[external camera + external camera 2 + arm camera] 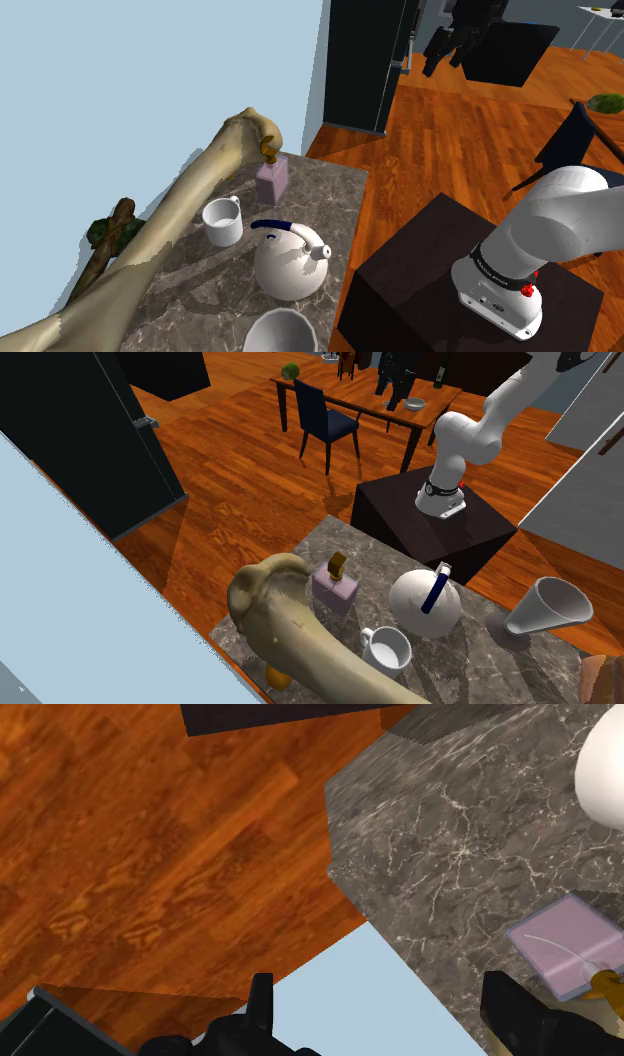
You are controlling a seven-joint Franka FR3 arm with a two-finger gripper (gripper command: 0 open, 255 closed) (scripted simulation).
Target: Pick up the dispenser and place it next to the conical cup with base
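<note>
In the shoulder view, the dispenser [272,181] is a small, square-sided lavender bottle with a brownish-gold pump on top. It stands upright near the far corner of the dark, white-veined marble counter [190,300], just beside the knobbly end of a long, beige, bone-shaped form [190,195]. Nearer the camera are a plain white mug [223,221], then a round white kettle [289,264] with a blue handle, then the white conical cup [282,332] at the bottom edge. The black gripper [447,55] hangs high above the edge of the counter.

In the second exterior view, the dispenser [336,586] shows a flat lavender top and a gold pump. The kettle [425,602] sits between it and the conical cup [548,607], a smooth white cone on a grey base. The gripper [394,394] is high up, in front of a wooden table [330,397].

In the wrist view, the gripper [385,1014] has its two fingers [262,1004] spread wide with nothing between them. The dispenser [570,944] is seen from above as a pale lavender square on the marble, close to one finger but not touching it.
</note>
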